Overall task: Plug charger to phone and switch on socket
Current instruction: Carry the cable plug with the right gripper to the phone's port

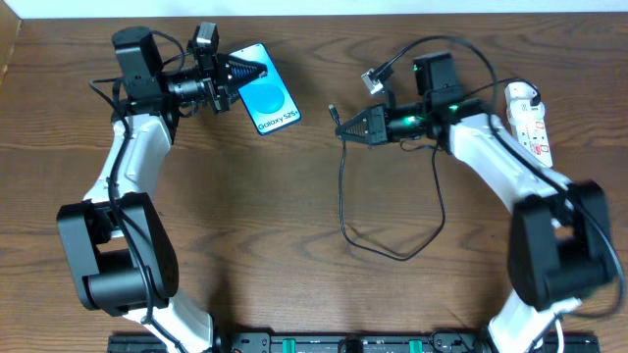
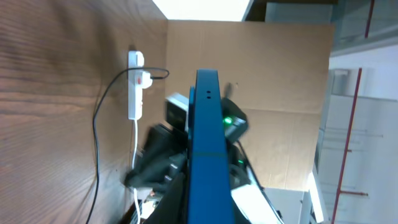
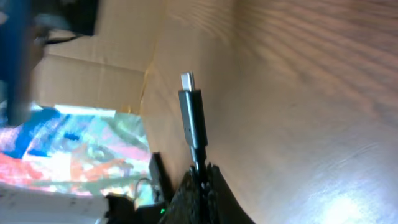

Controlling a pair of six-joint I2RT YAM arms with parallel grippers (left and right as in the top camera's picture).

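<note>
Clamping the slim blue-screened smartphone (image 1: 270, 100), the left gripper (image 1: 238, 71) faces the right gripper (image 1: 343, 126), closed on the thin black cable (image 1: 342, 186) near its connector

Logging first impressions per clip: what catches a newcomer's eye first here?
The bright blue phone, gripped in the left gripper at upper left, stands out most. Facing it, the right gripper holds the black charger by its connector end, tip pointing toward the phone. The white socket lies at the far right.
</note>
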